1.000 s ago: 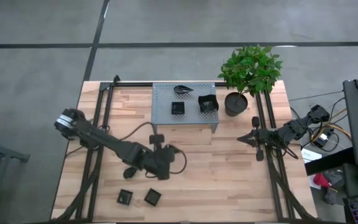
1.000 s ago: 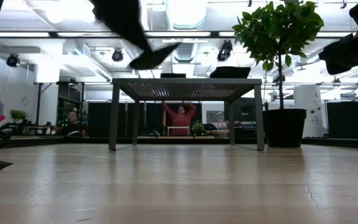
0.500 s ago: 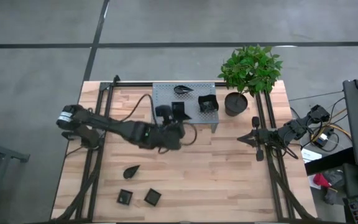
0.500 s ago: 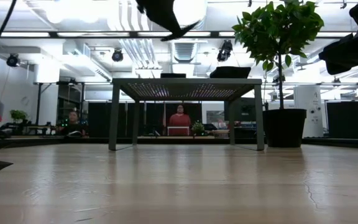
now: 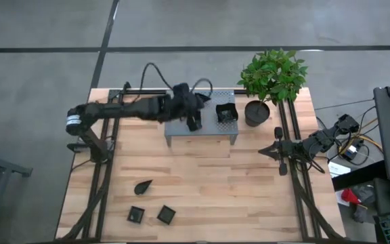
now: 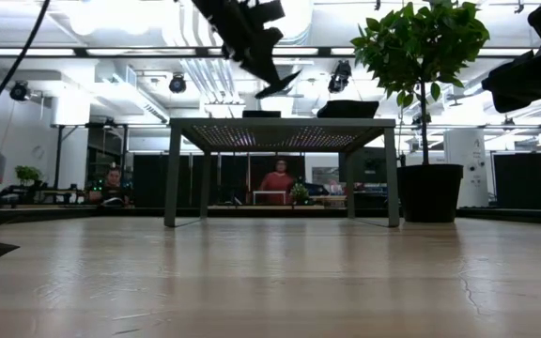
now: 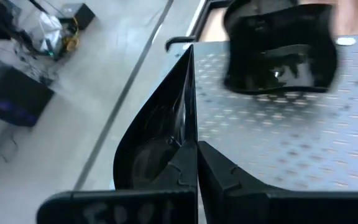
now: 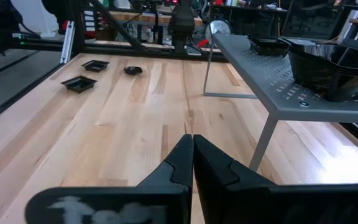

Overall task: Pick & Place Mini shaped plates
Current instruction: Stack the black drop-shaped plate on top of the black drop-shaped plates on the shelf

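Left claw [image 5: 193,120], shut tight on the rim of a small black plate [image 6: 277,84], seemingly leaf-shaped. Swung within the last second from low over the front of the desk [image 5: 249,196] up and back to the grey stand [image 5: 212,130]. Hangs now just above the stand's top, the plate tilted and not yet touching it. Shares that top with a wavy plate [image 5: 226,112] just beside the claw, and probably others hidden under the arm. Left behind on the desk front: a leaf plate [image 5: 142,185] and two square plates [image 5: 135,214], well apart from the stand. Means, by the look of it, the carry is nearly over and the placing about to begin: lower onto the leaf plate already on the perforated top, clear of the wavy plate, then let go. Leaves at least three more plates to fetch, so roughly midway through the task. Right claw [image 5: 278,151], fingers together and holding nothing, parked at the right edge of the desk, no change.
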